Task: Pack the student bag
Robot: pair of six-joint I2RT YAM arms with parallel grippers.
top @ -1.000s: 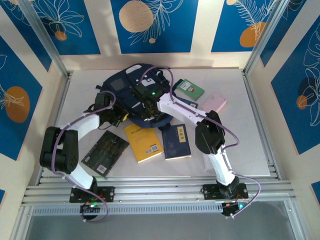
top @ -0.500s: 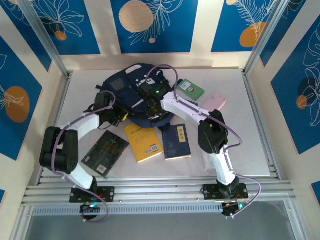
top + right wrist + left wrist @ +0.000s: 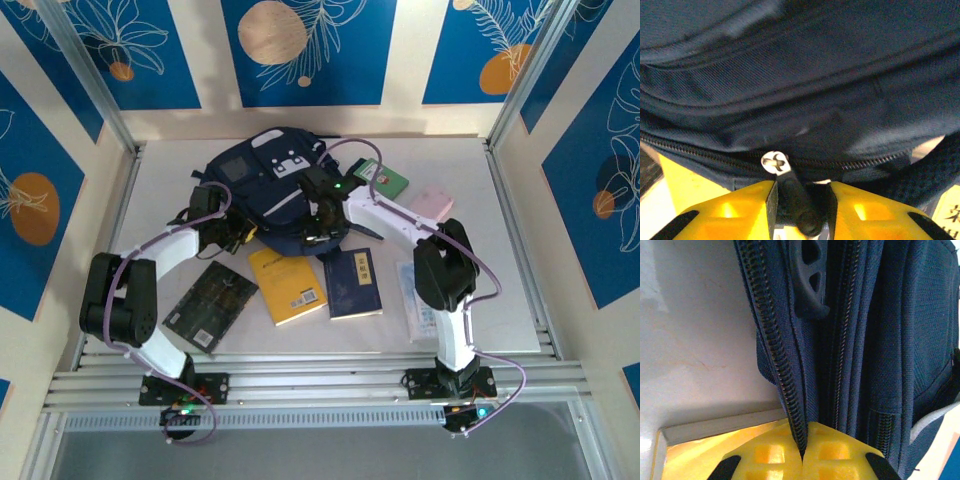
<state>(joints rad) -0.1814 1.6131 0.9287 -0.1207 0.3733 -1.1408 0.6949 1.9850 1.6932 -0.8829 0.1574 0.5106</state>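
1. Round the counter (image 3: 500,250) first: a dark book (image 3: 210,306), a yellow book (image 3: 287,284) and a navy book (image 3: 352,283) sit in a row on the near side, between the two arms.
2. Further back on the right, a green book (image 3: 382,178) lies just beside a pink case (image 3: 432,204).
3. The yellow and navy books lie right under the bag's near edge, close beneath both wrists. The green book sits just behind the right arm's wrist.
4. The student bag (image 3: 262,180) lies flat at the far middle-left of the counter, with its pockets and white patches facing up.
5. Its long axis runs roughly from the far side towards the arms, drifting a little right at the near end. Which end is the top, I can't tell.
6. Left pincer (image 3: 802,452): the yellow fingers are pressed together on the bag's zipped edge, and the zip teeth run straight down into the pinch. From above it sits at the bag's near-left corner (image 3: 235,232).
7. Right pincer (image 3: 802,200): it is closing around the black zip pull (image 3: 792,197), whose silver rivet shows just above the fingers. The bag's fabric bulges over them.
8. Seen from overhead, the right pincer (image 3: 318,222) is on the bag's near-right edge, so the bag lies between the two and beyond them.
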